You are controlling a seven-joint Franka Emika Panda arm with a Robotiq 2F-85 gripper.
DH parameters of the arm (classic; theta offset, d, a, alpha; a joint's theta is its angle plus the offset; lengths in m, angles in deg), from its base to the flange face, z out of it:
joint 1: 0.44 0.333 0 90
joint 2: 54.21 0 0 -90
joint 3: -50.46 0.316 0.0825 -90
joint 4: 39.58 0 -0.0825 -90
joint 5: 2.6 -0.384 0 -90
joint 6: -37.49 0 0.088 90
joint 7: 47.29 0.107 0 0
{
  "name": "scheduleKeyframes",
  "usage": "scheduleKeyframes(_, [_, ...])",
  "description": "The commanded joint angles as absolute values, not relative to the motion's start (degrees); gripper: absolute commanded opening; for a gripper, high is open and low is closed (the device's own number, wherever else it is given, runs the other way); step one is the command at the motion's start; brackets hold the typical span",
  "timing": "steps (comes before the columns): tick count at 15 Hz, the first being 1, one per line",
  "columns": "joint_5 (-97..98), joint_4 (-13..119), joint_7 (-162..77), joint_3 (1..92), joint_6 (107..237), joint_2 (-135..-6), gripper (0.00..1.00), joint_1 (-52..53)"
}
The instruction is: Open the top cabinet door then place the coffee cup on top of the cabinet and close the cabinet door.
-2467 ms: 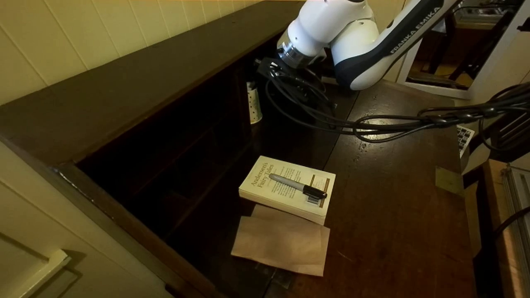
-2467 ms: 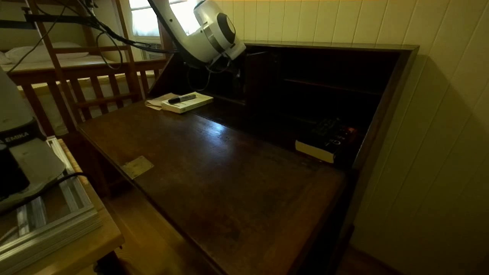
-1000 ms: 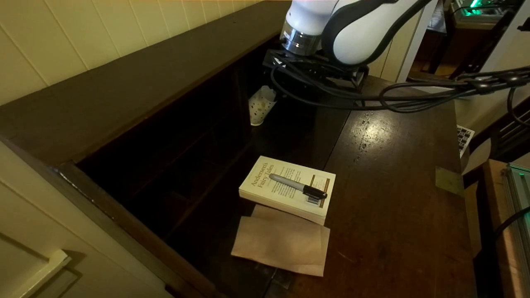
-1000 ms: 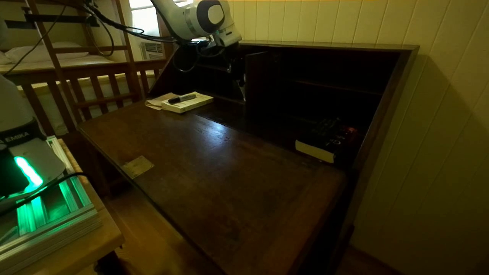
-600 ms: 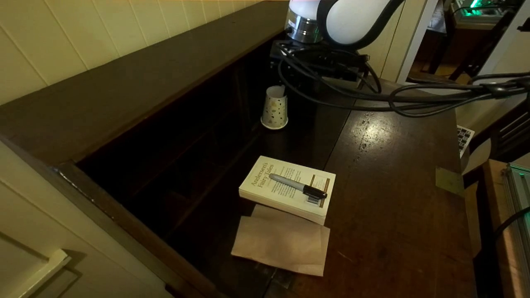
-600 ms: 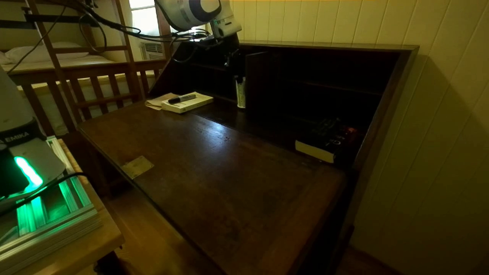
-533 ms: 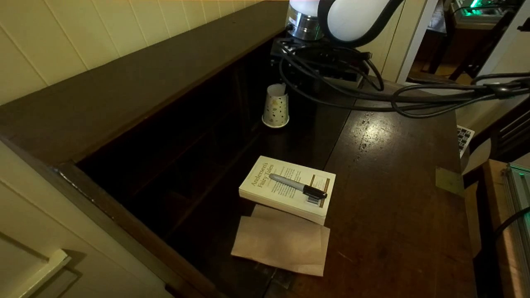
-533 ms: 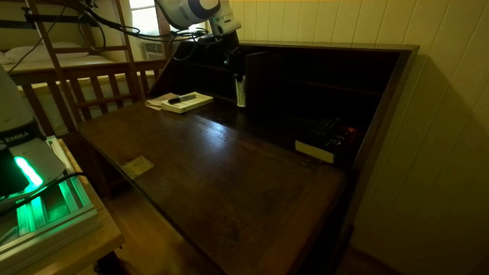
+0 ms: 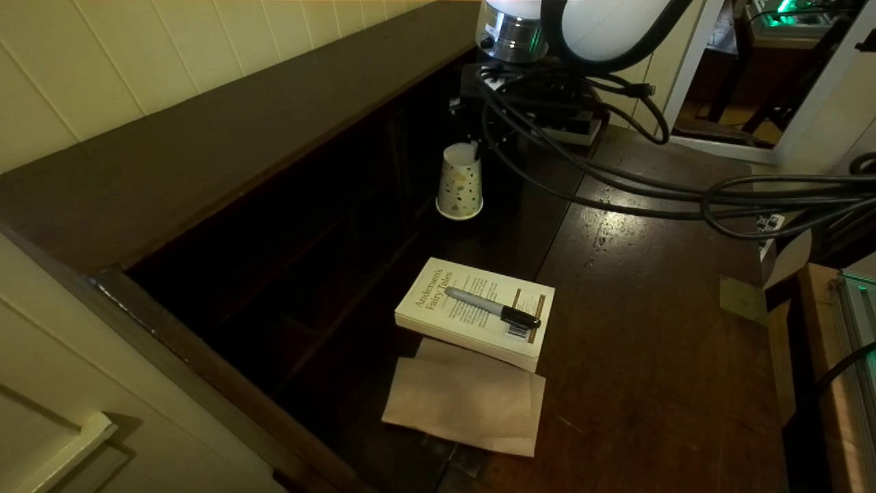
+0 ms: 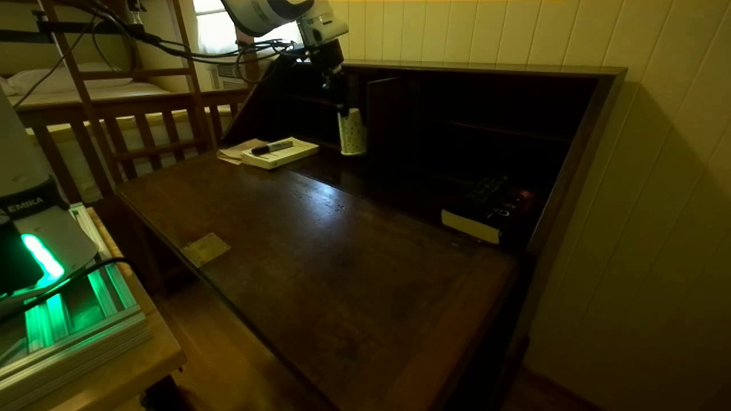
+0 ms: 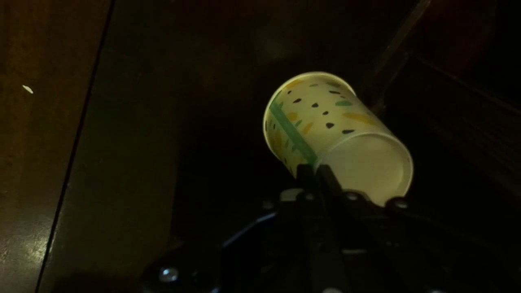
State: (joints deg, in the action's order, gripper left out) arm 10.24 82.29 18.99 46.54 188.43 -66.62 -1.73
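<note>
The white tapered coffee cup (image 9: 460, 188) with dark, green and yellow flecks hangs base up, wide rim down. It also shows in an exterior view (image 10: 353, 137) and the wrist view (image 11: 325, 114). My gripper (image 11: 315, 169) is shut on the rim of the cup's base, one fingertip on each side of the wall. The cup looks to be just above the desk surface, in front of the cabinet (image 9: 239, 116). The top cabinet door (image 10: 382, 123) is a dark panel standing out from the cabinet beside the cup. Its handle is too dark to see.
A pale book (image 9: 472, 308) with a marker (image 9: 493, 308) on it lies before the cup, beside brown paper (image 9: 465, 404). A dark thick book (image 10: 480, 217) lies beyond the door. Loose cables (image 9: 616, 185) hang from my wrist. Dark shelved compartments line the back.
My gripper has drawn the cup out from beside the door, away from the cabinet. The cup has turned and risen slightly and is now in fuller view. The door looks unmoved.
</note>
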Motion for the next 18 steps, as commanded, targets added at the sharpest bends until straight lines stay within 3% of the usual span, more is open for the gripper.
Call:
scheduleKeyframes(1, [5.7, 86.9, 12.2, 46.9, 187.7, -62.3, 0.02, -1.2])
scheduleKeyframes(18, [0.4, 103.0, -8.4, 47.0, 186.6, -47.0, 0.02, -3.1])
